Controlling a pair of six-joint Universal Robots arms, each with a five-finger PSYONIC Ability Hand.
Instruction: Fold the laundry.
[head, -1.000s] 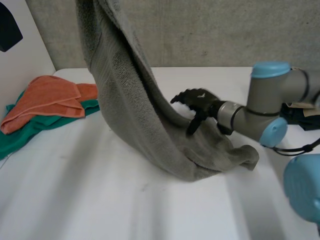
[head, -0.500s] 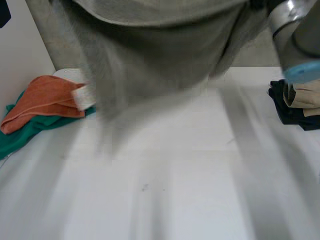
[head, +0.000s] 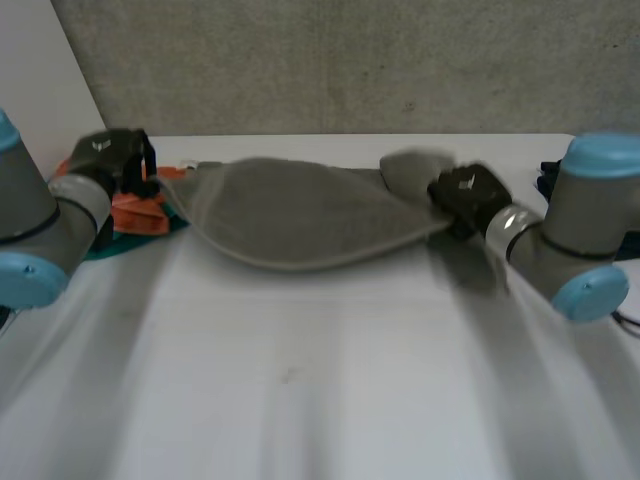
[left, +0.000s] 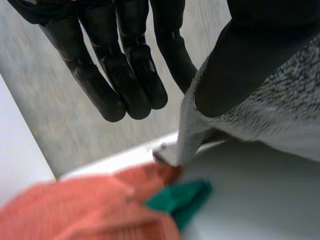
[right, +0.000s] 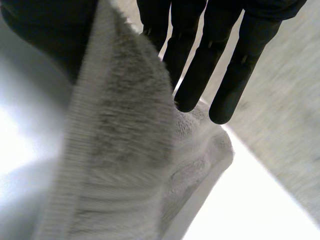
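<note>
A grey towel (head: 300, 215) hangs stretched between my two hands, low over the far part of the white table (head: 300, 390), sagging in the middle. My left hand (head: 110, 160) holds its left end. In the left wrist view the thumb (left: 250, 50) presses the towel's (left: 280, 115) edge against the side of the straight fingers (left: 120, 75). My right hand (head: 465, 195) holds the right end. In the right wrist view the towel (right: 120, 150) runs between the thumb and the fingers (right: 200, 65), with a loose corner hanging past the fingertips.
An orange cloth (head: 135, 212) lies on a green cloth (left: 180, 200) at the far left of the table, right under my left hand. The orange cloth (left: 75, 210) fills the space below the fingers. A dark folded stack (head: 548, 180) sits at the far right edge. A grey wall stands behind.
The towel hung from high up with my right hand open beside it. It swung through the air, and both hands now hold it spread low over the table.
</note>
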